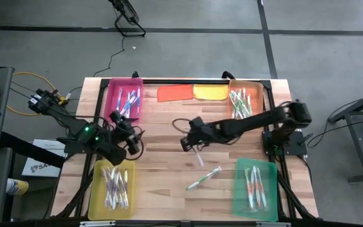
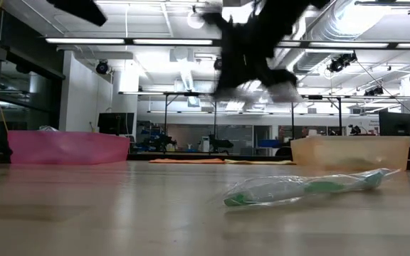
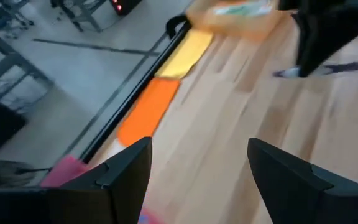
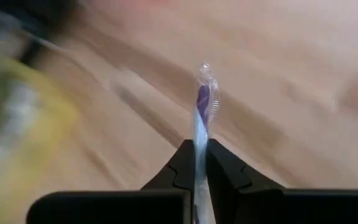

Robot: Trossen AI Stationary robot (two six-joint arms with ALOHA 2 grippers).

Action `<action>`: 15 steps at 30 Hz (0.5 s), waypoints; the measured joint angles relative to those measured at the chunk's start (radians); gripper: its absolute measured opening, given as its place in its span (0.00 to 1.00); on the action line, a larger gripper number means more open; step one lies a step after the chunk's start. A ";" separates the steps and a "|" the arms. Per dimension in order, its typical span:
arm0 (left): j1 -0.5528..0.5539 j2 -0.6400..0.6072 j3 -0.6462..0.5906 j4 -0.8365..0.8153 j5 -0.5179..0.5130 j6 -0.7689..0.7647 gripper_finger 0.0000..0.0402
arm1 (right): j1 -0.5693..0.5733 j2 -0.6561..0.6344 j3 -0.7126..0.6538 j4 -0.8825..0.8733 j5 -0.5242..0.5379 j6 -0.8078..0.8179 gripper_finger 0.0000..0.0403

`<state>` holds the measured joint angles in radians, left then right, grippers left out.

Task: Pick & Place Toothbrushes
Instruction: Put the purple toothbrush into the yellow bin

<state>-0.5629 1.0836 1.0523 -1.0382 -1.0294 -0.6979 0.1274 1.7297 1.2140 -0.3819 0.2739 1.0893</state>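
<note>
My right gripper (image 1: pixel 191 142) hangs over the middle of the table, shut on a purple-and-white toothbrush (image 4: pixel 202 106) in a clear wrapper. A green-and-white wrapped toothbrush (image 1: pixel 205 178) lies flat on the wood nearer the near edge, and the low view also shows this green toothbrush (image 2: pixel 305 188). More toothbrushes lie in the pink tray (image 1: pixel 126 83), the tan tray (image 1: pixel 257 94), the yellow tray (image 1: pixel 96 189) and the green tray (image 1: pixel 239 189). My left gripper (image 3: pixel 197 168) is open and empty, and it sits above the wood just near of the pink tray. My right gripper pinches the purple-and-white toothbrush between its two fingers on the handle part (image 4: pixel 197 140). The brush lies along the fingers and its wrapped end (image 4: pixel 205 78) sticks out ahead of them. In the high view the free end (image 1: pixel 199 157) points toward the near edge. It is lifted off the table.
An orange cloth (image 1: pixel 175 93) and a yellow cloth (image 1: pixel 211 92) lie flat along the far edge between the pink and tan trays. The trays take the table's corners. Bare wood shows in the middle (image 1: pixel 169 176), around the lone green toothbrush.
</note>
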 joint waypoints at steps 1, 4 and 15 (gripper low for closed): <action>0.011 0.000 0.000 0.047 0.006 0.024 0.64 | 0.007 -0.031 0.000 0.036 0.021 -0.040 0.03; 0.055 0.000 0.000 0.209 0.063 0.113 0.64 | 0.024 -0.119 0.001 0.172 0.091 -0.179 0.03; 0.240 0.016 0.000 0.846 0.436 0.451 0.64 | 0.075 -0.276 0.002 0.713 0.034 -0.772 0.03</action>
<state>-0.3224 1.0992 1.0524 -0.1918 -0.5933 -0.2471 0.2025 1.4532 1.2156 0.3310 0.3079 0.3175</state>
